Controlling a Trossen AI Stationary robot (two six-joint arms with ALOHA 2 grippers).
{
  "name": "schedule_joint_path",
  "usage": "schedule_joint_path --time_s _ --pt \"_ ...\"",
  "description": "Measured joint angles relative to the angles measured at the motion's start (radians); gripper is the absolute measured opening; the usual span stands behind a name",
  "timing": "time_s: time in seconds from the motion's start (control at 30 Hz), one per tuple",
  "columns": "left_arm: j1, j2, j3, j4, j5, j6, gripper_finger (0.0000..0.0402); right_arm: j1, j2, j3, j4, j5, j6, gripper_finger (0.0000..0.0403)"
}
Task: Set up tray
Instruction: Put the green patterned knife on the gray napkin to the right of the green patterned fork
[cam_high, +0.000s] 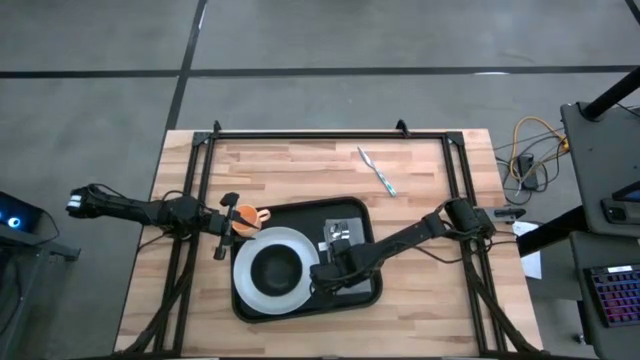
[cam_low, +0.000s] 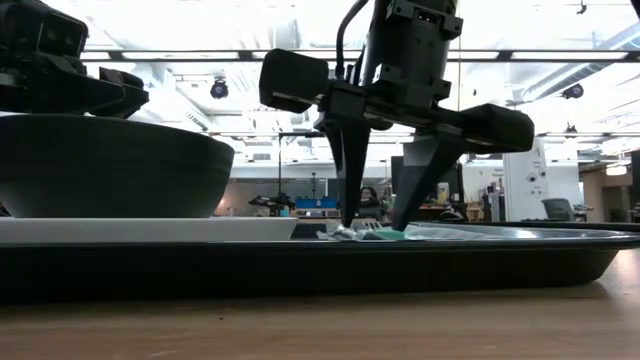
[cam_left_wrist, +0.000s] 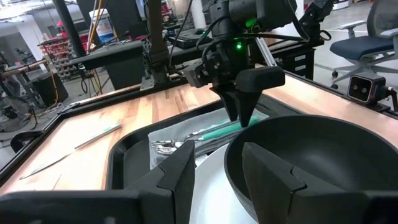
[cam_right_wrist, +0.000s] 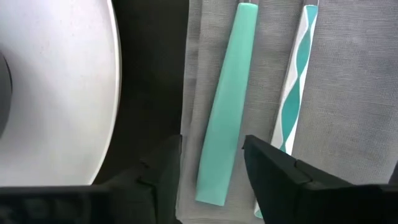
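Hovering over the grey napkin (cam_high: 345, 243) inside the tray (cam_high: 368, 288): right tool (cam_right_wrist: 211, 163), partly open, straddling the solid-teal utensil handle (cam_right_wrist: 225, 99), gripping nothing. Risking, on closing, pinching napkin cloth with the handle, or nudging the striped handle (cam_right_wrist: 293, 93) just beside it. Resting at the tray's outer edge by the plate (cam_high: 250, 285) and bowl (cam_left_wrist: 311, 155): left tool (cam_left_wrist: 217, 171), open, empty. Sitting mid-tabletop (cam_high: 300, 170): the tray.

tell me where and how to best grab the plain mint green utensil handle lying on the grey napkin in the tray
Grip the plain mint green utensil handle across its narrow width, near the wider butt end, coming straight down from above. It lies flat on the grey cloth napkin, so only its long edges offer purchase. The right gripper, open, already straddles that end; the striped teal-and-white handle alongside leaves little room.
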Motion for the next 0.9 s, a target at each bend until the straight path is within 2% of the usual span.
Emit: schedule_joint_path --time_s 0.17,0.5,0.9 --pt "0.000 0.000 0.000 0.000 0.000 0.000 0.0116 0.000 0.000 0.000 0.000 0.001 -0.008 0.0170" --pt "0.000 0.000 0.000 0.000 0.000 0.000 0.0116 -0.007 -0.002 0.000 -0.003 0.001 -0.045 0.0159" --pt "0.000 0.000 0.000 0.000 0.000 0.000 0.0116 -0.110 -0.018 0.000 -0.105 -0.008 -0.243 0.0162"
